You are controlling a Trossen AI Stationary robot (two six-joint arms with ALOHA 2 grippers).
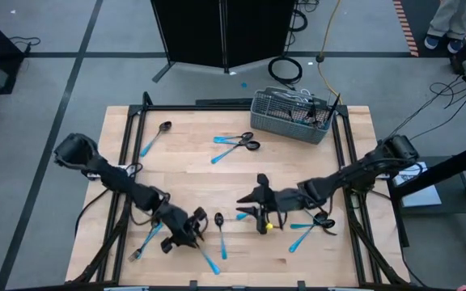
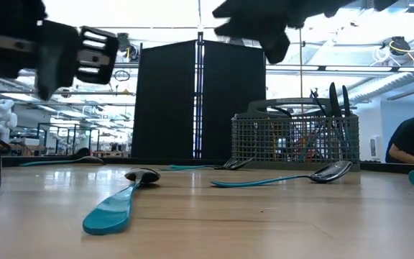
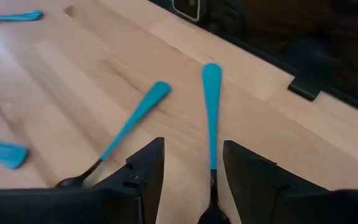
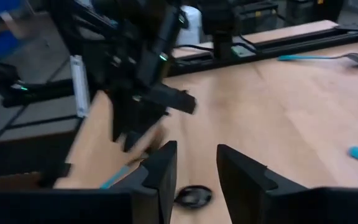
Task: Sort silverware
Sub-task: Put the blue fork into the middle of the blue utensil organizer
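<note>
Silverware [image 1: 235,142] mostly lies loose on the bench [image 1: 192,174], few pieces in the basket [image 1: 291,115]; my left claw [image 1: 186,233] and right claw [image 1: 260,212] hang released.

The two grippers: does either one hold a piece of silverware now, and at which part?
Neither. The left gripper stands open astride a blue-handled utensil lying on the table; the right gripper is open above a spoon.

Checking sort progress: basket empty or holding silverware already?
Holding some: dark utensil ends stick up above the rim of the wire basket, at its right side.
</note>
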